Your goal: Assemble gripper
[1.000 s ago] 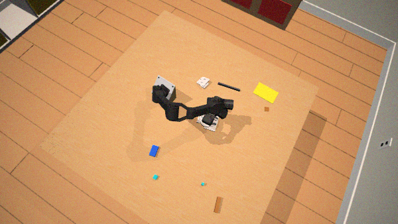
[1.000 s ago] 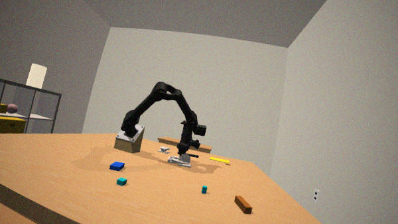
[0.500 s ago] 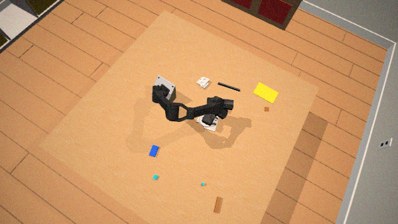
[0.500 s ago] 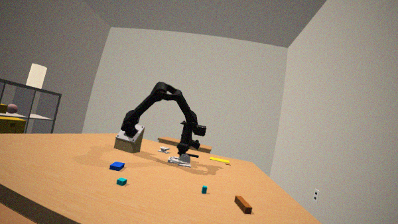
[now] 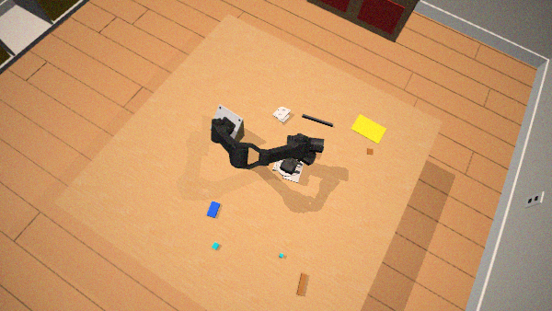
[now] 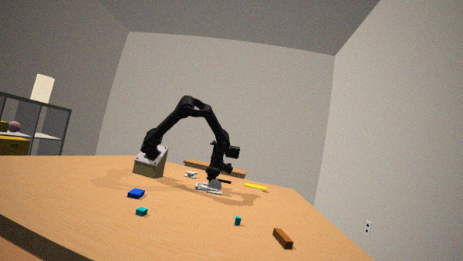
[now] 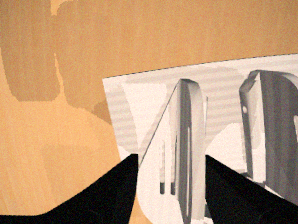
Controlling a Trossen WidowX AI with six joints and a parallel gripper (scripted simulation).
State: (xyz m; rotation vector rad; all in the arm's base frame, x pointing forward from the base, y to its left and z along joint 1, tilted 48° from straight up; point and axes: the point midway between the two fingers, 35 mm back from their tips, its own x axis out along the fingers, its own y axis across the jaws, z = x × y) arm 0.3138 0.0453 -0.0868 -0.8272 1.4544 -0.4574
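Observation:
My gripper is low over the white gripper base. In the wrist view its black fingers stand against both sides of a white and grey upright jaw at the base's edge and are shut on it. A second grey jaw stands upright to the right on the base. Pins and gear teeth are hidden, so meshing cannot be told. A separate white part, probably the housing plate, lies apart on the table.
A black rod and a yellow plate lie beyond the base, with a small brown block. A blue block, teal blocks and a brown bar lie on the near side.

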